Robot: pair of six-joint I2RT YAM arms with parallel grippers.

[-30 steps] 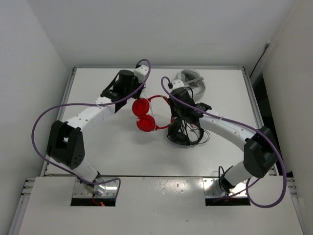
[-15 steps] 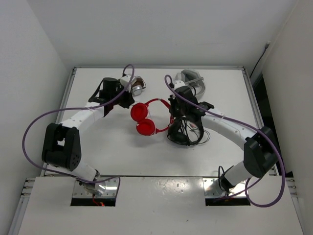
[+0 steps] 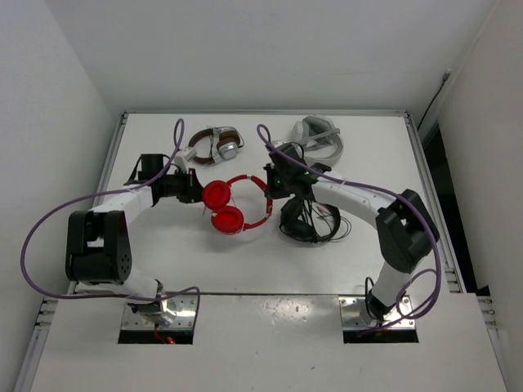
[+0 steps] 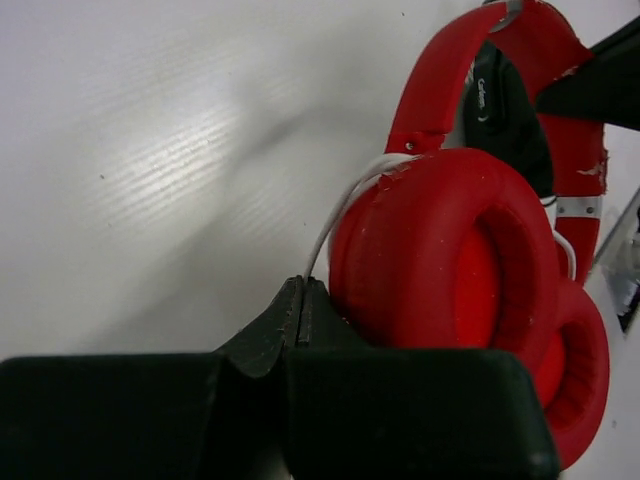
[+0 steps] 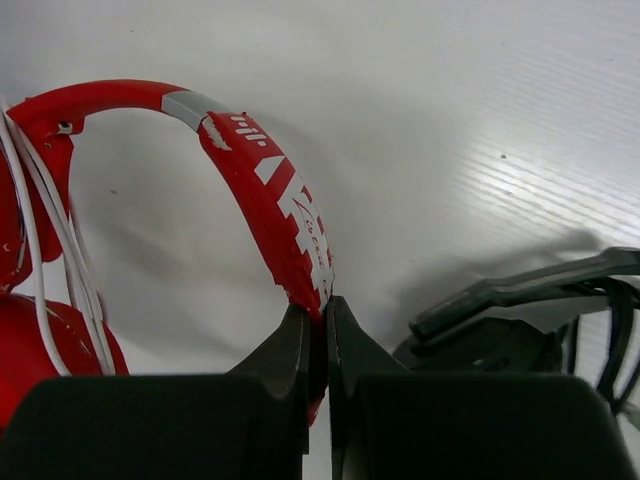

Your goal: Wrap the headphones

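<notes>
The red headphones [image 3: 233,206] hang in the air over the middle of the white table [image 3: 163,253], strung between the two arms, their ear cups [image 4: 450,250] toward the left and the headband [image 5: 265,185] arching toward the right. The left gripper [image 4: 302,298] sits just beside the nearer ear cup, its jaws pressed together on the thin white cable [image 4: 335,215], which rises from their tips and curls over the cup. The right gripper [image 5: 320,312] pinches the headband at its rightmost curve, close to the black headphones [image 3: 306,222], while the brown-and-silver headphones [image 3: 214,144] rest farther back on the table
</notes>
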